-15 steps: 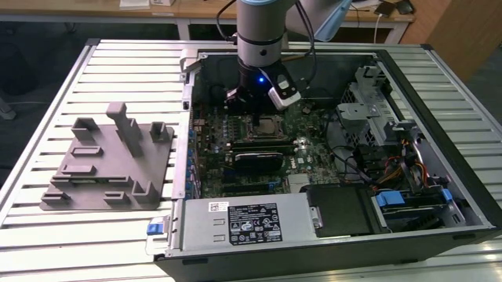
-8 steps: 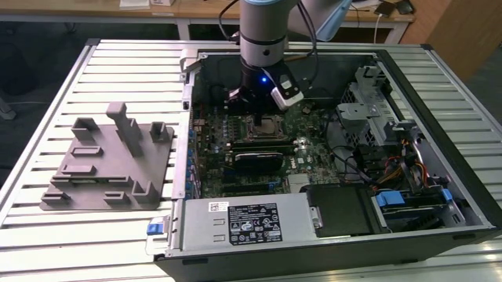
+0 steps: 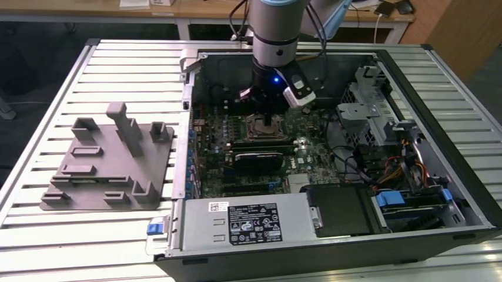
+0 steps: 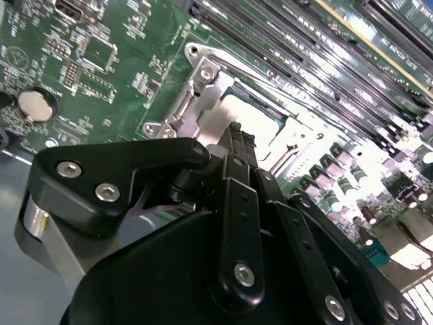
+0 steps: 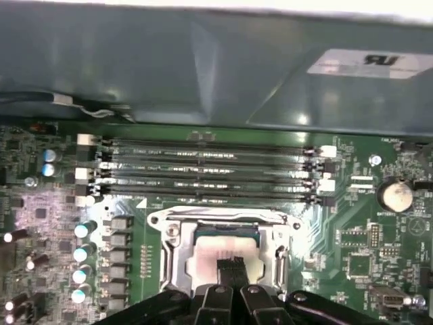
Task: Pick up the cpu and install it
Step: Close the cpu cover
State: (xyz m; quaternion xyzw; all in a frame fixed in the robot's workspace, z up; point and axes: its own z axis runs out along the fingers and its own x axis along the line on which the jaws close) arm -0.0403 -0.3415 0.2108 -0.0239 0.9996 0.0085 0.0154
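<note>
On the exterior view's left, a grey fixture plate (image 3: 110,167) with upright posts is seen lying on the slatted table (image 3: 47,117), just beside the open computer case (image 3: 330,176). A white printed label (image 3: 244,222) is carried by the power supply at the case's near side; its print is not read off. Another white label (image 5: 369,62) is seen on the case wall in the first wrist view, beyond the row of memory slots (image 5: 210,172). The gripper (image 3: 267,120) is held down over the motherboard socket (image 5: 223,254), near the middle of the board. The cpu (image 5: 223,254) is seen lying flat inside the socket's metal frame, its shiny top up, its edges square with the frame. The black fingers (image 5: 231,269) are drawn close together over the cpu's top; the chip is not gripped. A round coin cell (image 5: 396,195) is seen to the right of the socket.
</note>
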